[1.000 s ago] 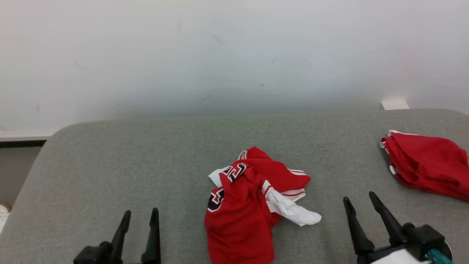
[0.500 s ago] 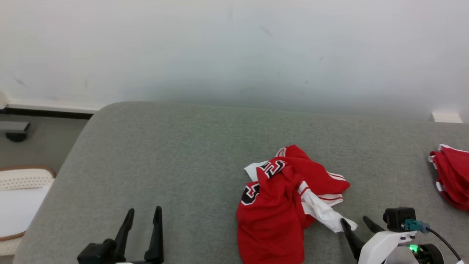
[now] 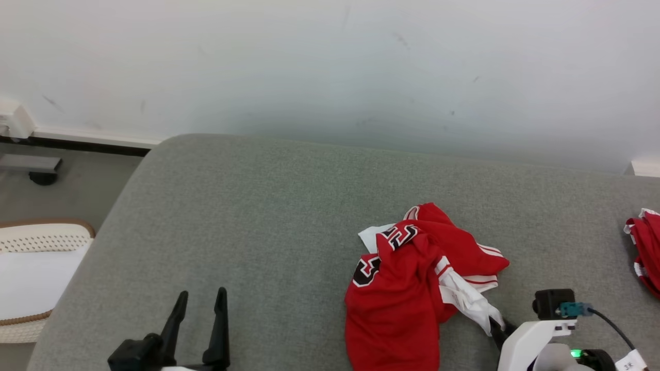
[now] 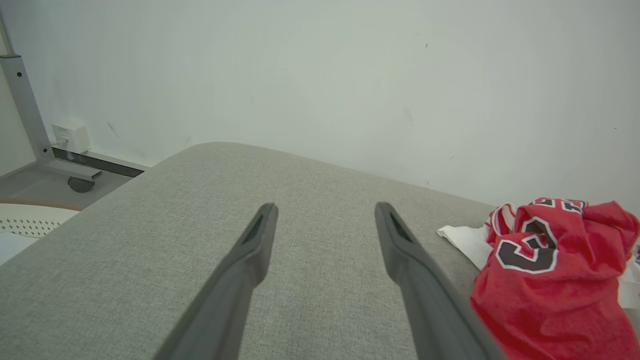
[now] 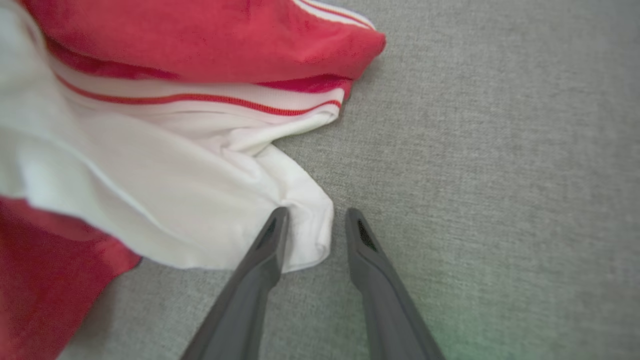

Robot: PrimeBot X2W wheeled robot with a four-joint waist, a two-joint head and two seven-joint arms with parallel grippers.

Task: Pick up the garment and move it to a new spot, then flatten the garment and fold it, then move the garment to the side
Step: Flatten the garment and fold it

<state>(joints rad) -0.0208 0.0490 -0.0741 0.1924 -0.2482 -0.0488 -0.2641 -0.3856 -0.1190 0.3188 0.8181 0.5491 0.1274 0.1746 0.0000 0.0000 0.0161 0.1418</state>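
A crumpled red garment (image 3: 412,288) with white trim and black lettering lies on the grey padded surface (image 3: 258,206), right of centre. My right gripper (image 3: 502,327) reaches down at its lower right white corner. In the right wrist view the fingers (image 5: 315,212) straddle that white tip of the garment (image 5: 150,165), partly narrowed, with a gap still between them. My left gripper (image 3: 201,293) hovers open and empty at the lower left, well apart from the cloth. From the left wrist, its wide-spread fingers (image 4: 325,207) have the garment (image 4: 550,280) on the right.
Another red cloth pile (image 3: 644,247) lies at the surface's right edge. A white perforated basket (image 3: 36,273) stands on the floor to the left, beyond the rounded corner. A pale wall backs the surface. A stand foot with a wheel (image 3: 41,175) sits far left.
The camera has turned left, shifting everything right. My right gripper has come down to the garment's white corner, and its fingers have narrowed around it. The left gripper has shifted sideways.
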